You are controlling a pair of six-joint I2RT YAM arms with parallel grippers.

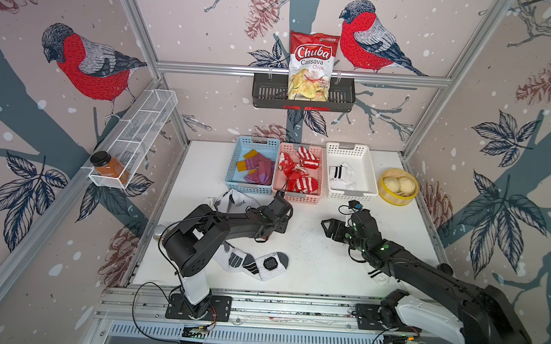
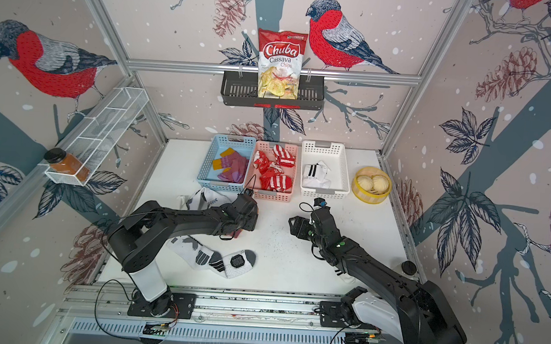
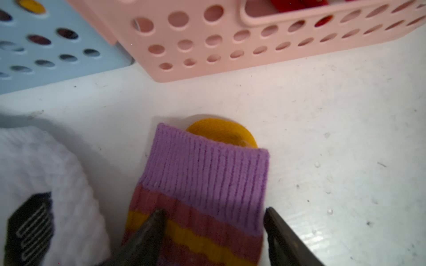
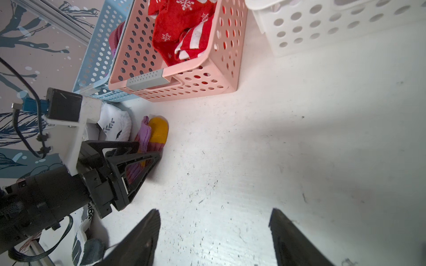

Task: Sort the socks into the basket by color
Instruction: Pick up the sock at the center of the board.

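Note:
A maroon, mustard and purple striped sock point(image 3: 202, 175) lies flat on the white table in front of the pink basket point(image 1: 299, 197). My left gripper point(image 3: 213, 211) stands open over it, one finger on its stripes and the other at its edge. The right wrist view shows this sock point(image 4: 149, 138) between those fingers. My right gripper point(image 4: 214, 211) is open over bare table, holding nothing. A white sock with grey patches point(image 1: 251, 262) lies near the front. Another white sock point(image 1: 232, 201) lies beside the blue basket point(image 1: 249, 188). A black-striped one point(image 1: 376, 276) peeks from under my right arm.
The blue basket holds maroon, mustard and purple socks point(image 1: 261, 171), the pink one red-and-white socks point(image 1: 300, 171), the white basket point(image 1: 352, 194) a white sock point(image 1: 341, 177). A yellow steamer point(image 1: 396, 198) with buns stands at the right. A small jar point(image 1: 159, 232) sits by my left arm.

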